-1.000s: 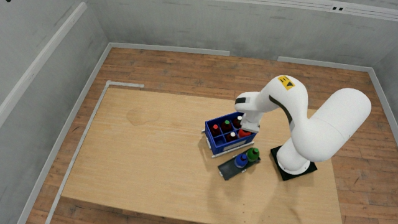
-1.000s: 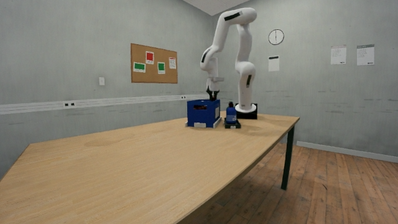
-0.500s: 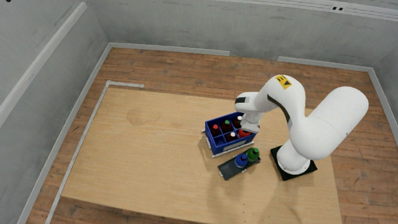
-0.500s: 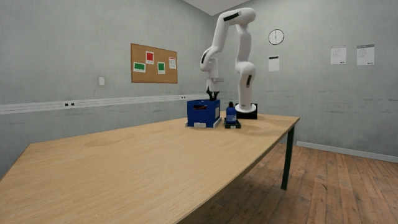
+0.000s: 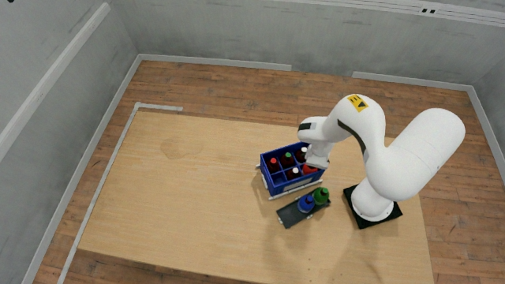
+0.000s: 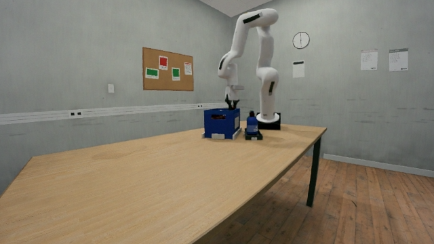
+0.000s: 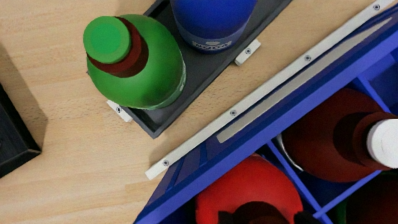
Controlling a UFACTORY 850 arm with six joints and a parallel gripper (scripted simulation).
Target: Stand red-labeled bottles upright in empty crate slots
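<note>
Red-labeled bottle [image 5: 310, 169] [image 7: 248, 186] sits in the crate [image 5: 297, 184] [image 6: 221, 126] [image 7: 280, 117], our gripper [image 6: 232, 108] [image 7: 261, 218] clamped on it; we judge only release remains.

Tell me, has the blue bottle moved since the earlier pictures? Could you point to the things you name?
No, the blue bottle [image 5: 305, 204] [image 6: 251, 125] [image 7: 212, 22] stands at the same spot on the tray [image 5: 289, 214] [image 6: 253, 136] [image 7: 192, 65].
</note>
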